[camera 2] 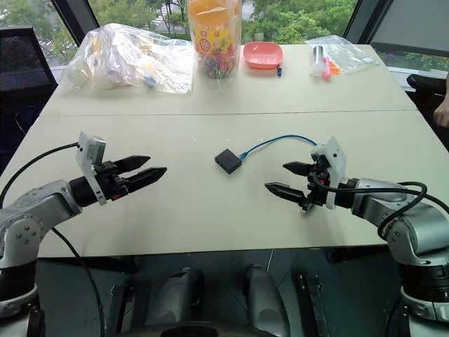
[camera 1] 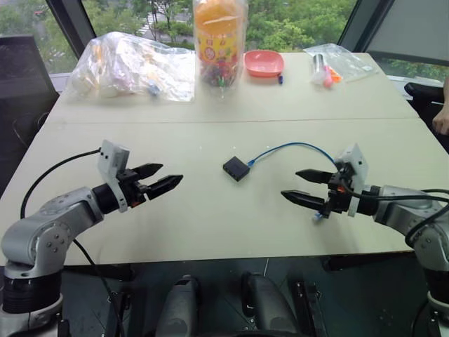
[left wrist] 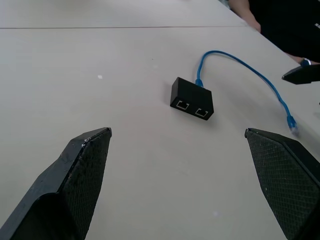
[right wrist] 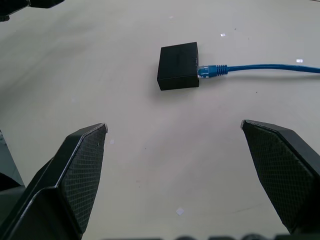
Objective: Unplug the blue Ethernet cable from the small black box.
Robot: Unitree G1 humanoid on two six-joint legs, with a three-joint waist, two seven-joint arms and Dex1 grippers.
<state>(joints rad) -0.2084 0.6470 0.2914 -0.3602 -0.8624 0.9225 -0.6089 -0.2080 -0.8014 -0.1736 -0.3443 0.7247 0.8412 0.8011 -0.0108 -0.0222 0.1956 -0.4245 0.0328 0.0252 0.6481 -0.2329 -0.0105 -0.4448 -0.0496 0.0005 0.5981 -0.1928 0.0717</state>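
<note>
The small black box (camera 1: pixel 236 168) lies flat in the middle of the table, between my two grippers. The blue Ethernet cable (camera 1: pixel 291 147) is plugged into its right side (right wrist: pixel 209 70) and arcs rightward toward my right gripper, its free plug lying on the table (left wrist: pixel 291 121). Two empty ports show on the box's other side (left wrist: pixel 192 107). My left gripper (camera 1: pixel 160 177) hovers open to the left of the box, pointing at it. Opposite, my right gripper (camera 1: pixel 304 187) is open too, right of the box. Neither touches the box or cable.
At the table's far edge are a clear bag of items (camera 1: pixel 133 67), a tall jar of colourful bits (camera 1: pixel 219 42), a pink bowl (camera 1: pixel 264 63) and a small plastic bag (camera 1: pixel 337 64). A person's hand (camera 1: pixel 441 119) shows at the right edge. A seam (camera 1: pixel 210 121) crosses the table.
</note>
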